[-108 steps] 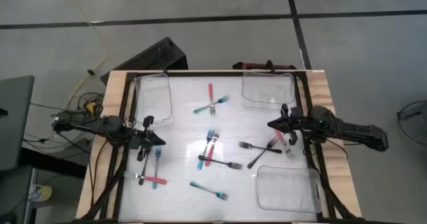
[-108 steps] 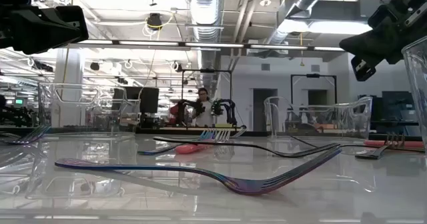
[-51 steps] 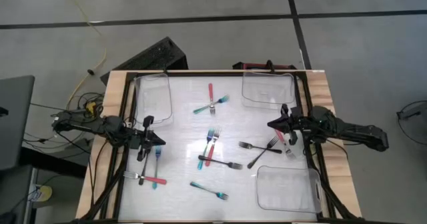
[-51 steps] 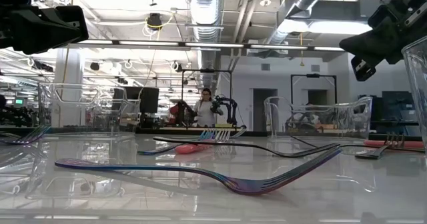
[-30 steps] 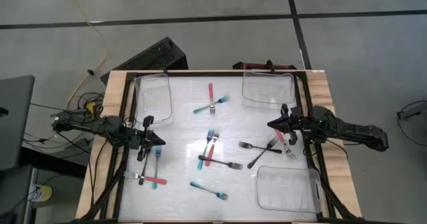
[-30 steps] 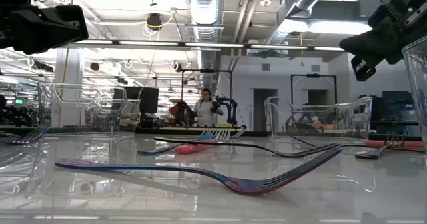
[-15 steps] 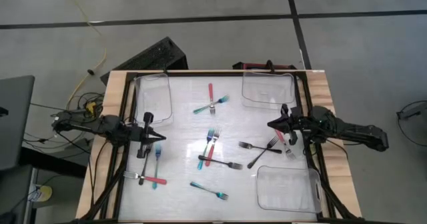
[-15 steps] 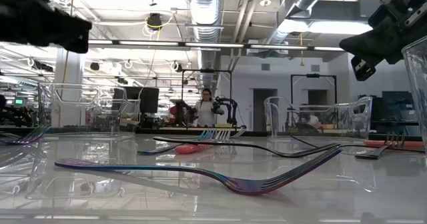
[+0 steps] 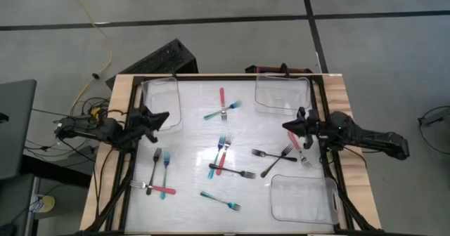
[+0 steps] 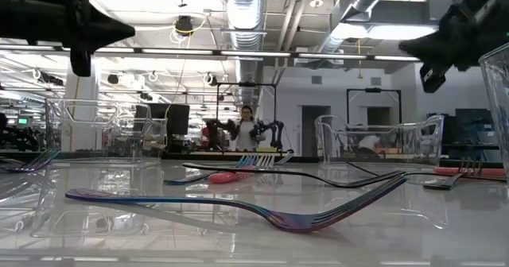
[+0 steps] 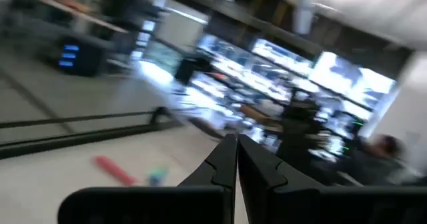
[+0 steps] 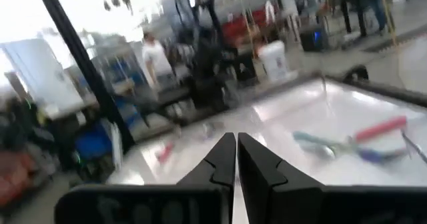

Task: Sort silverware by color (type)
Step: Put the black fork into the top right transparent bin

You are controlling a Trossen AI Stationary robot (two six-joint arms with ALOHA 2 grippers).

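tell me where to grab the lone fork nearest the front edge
Grip the fork mid-handle, coming straight down with fingers across its thin shaft. It lies flat and slanted, clear of other forks, tines toward the empty front-right tray, so nothing blocks a top approach.

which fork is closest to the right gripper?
The red fork right beside the right gripper, near the table's right edge; the black forks lie farther in.
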